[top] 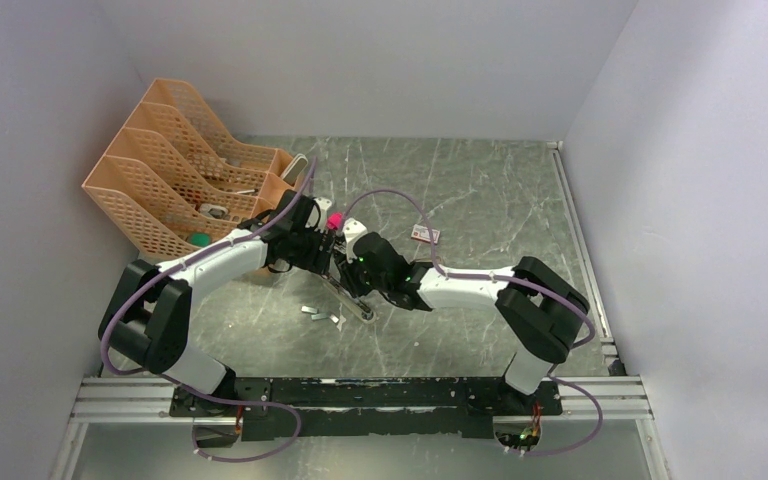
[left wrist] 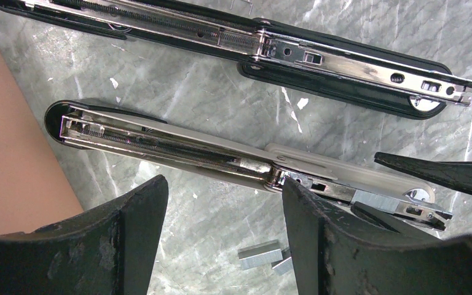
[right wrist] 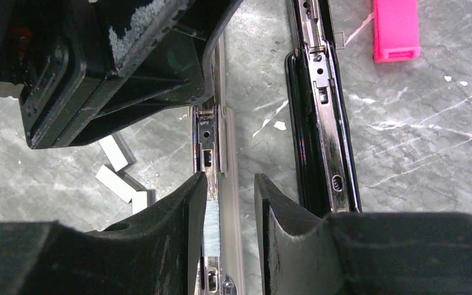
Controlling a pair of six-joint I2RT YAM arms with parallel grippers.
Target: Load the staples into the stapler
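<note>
Staples (right wrist: 212, 224) sit in the open stapler (right wrist: 208, 132), long axis running between right gripper's (right wrist: 228, 184) part-spread jaws, not pinched; left gripper's (left wrist: 221, 184) jaws wide, empty, farther off.

Even diffuse light, soft shadows; glare on stapler (left wrist: 178, 150) chrome; close left fingers (left wrist: 117, 246) slightly soft, wrist views.

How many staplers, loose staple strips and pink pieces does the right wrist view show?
Staplers: 2
Loose staple strips: 3
Pink piece: 1
Total: 6
</note>
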